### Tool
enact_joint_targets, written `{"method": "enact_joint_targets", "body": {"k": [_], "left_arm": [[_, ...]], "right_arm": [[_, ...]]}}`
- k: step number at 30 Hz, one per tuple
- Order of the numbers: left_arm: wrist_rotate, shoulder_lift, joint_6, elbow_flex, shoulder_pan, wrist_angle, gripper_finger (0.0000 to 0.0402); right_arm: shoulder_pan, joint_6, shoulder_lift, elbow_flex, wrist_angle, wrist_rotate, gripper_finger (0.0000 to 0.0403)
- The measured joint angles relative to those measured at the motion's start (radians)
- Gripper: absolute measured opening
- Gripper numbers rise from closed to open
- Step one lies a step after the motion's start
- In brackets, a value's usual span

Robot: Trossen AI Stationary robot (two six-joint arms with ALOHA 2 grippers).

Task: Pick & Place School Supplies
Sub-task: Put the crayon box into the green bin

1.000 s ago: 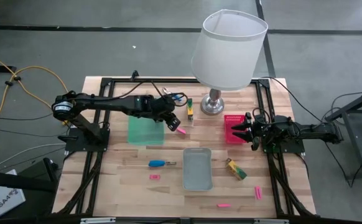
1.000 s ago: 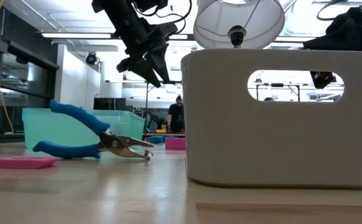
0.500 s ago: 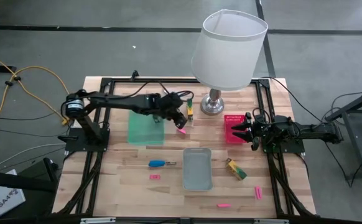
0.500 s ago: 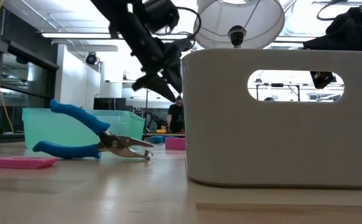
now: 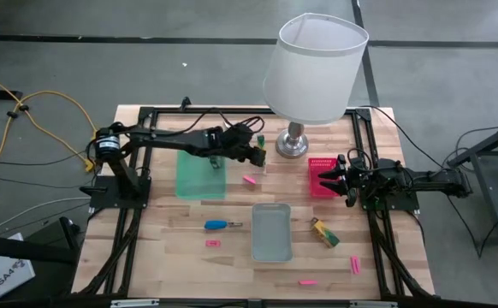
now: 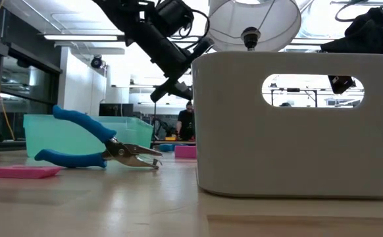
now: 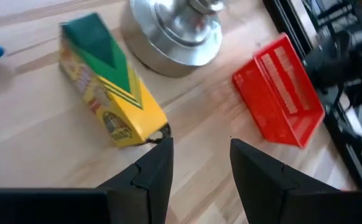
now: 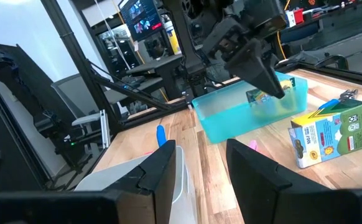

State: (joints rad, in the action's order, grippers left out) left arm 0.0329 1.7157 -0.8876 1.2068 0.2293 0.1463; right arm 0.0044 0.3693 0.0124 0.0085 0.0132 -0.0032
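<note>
Tabletop [image 5: 163, 248]: four pink bars [image 5: 250, 180]; two crayon boxes [image 5: 261, 148]

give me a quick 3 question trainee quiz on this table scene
1. True or false: the left end effector grips the crayon box.
2. Which tray does the right end effector hover over: A green, B grey, C red?
3. Fill in: the pliers have ____ handles.

Key: 1 false, it is open and beside the box. 2 C. 3 blue.
</note>
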Motion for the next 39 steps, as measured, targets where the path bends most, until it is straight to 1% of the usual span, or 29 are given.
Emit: {"method": "enact_joint_targets", "body": {"k": [7,12,19,21,26,31,35,39], "left_arm": [[0.004,0.000,-0.021,0.003,0.006,-0.016,0.0154],[-0.006,0.000,0.002,0.003,0.004,-0.103,0.0154],[-0.009,-0.001,-0.038,0.004,0.004,-0.197,0.0154],[-0.009,-0.001,-0.034,0.004,0.004,-0.203,0.0154],[-0.013,-0.001,-0.105,0.004,0.002,-0.204,0.0154],[-0.016,-0.001,-0.108,0.004,-0.015,-0.207,0.0154],[-0.016,-0.001,-0.108,0.004,-0.024,-0.263,0.0154],[-0.016,-0.001,-0.109,0.004,-0.025,-0.274,0.0154]], "right_arm": [[0.000,0.000,0.000,0.000,0.000,0.000,0.0134],[0.000,0.000,0.000,0.000,0.000,0.000,0.0134],[0.000,0.000,0.000,0.000,0.000,0.000,0.0134],[0.000,0.000,0.000,0.000,0.000,0.000,0.0134],[0.000,0.000,0.000,0.000,0.000,0.000,0.0134],[0.000,0.000,0.000,0.000,0.000,0.000,0.0134],[0.000,0.000,0.000,0.000,0.000,0.000,0.0134],[0.000,0.000,0.000,0.000,0.000,0.000,0.0134]]}}
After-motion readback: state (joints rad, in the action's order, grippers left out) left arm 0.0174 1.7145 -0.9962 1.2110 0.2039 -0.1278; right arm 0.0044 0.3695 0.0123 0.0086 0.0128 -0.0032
